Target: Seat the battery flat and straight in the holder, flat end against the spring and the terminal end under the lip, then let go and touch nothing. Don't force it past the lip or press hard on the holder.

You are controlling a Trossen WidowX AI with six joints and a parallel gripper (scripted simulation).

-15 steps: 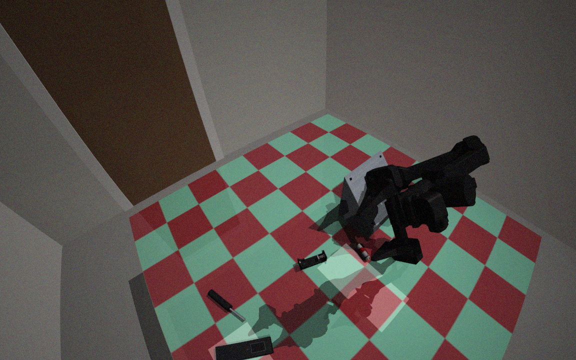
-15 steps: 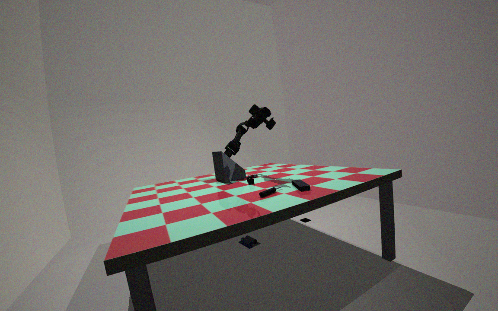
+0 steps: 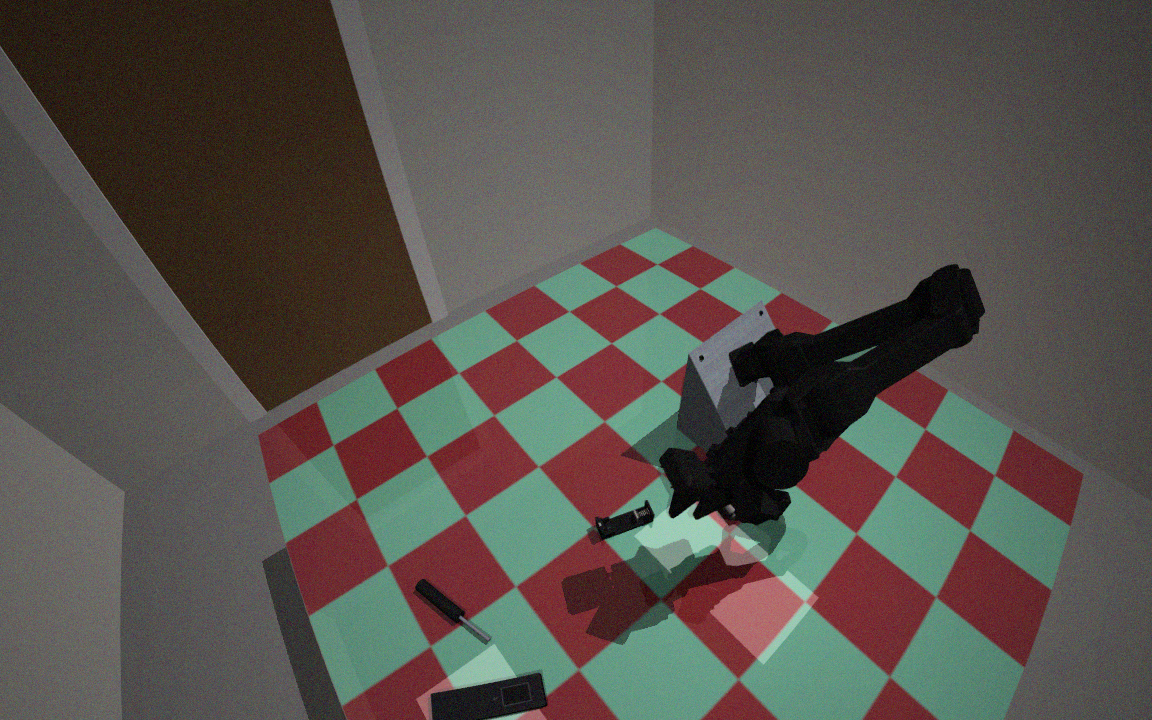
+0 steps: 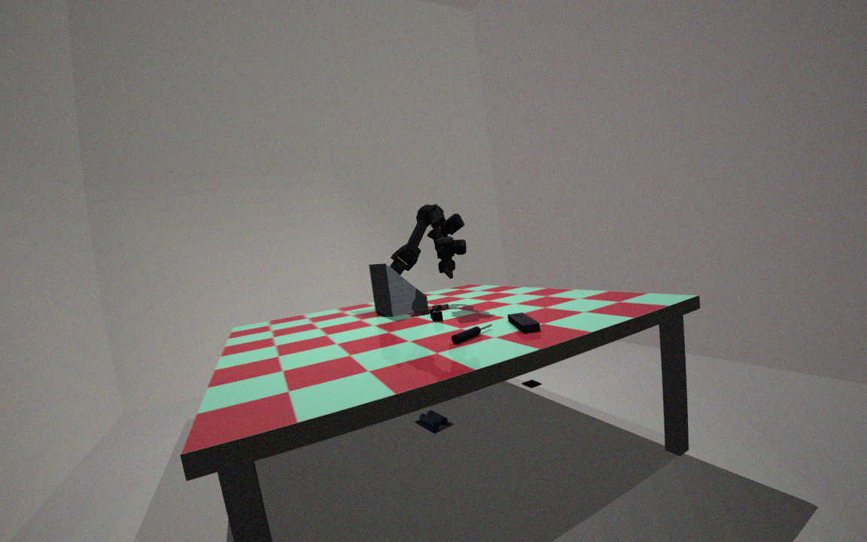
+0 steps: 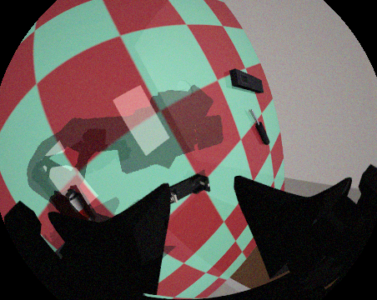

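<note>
While the gripper [image 5: 202, 197] hangs half-open and empty, descend squarely over the battery [image 5: 73, 198] at its eight o'clock, avoiding the holder [image 5: 190, 186].

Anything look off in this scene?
Two small things lie on the floor under the table: a bluish one and a dark one. Up top nothing looks spilled or broken. The holder is empty, the battery lies loose apart from it, and the tool is open.

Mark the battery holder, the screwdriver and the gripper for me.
battery holder [image 3: 624, 521]: top view, middle of its black tray.
screwdriver [image 3: 439, 600]: top view, on its black handle.
gripper [image 5: 202, 212]: wrist view, gap midway between the fingertips, open.
</note>
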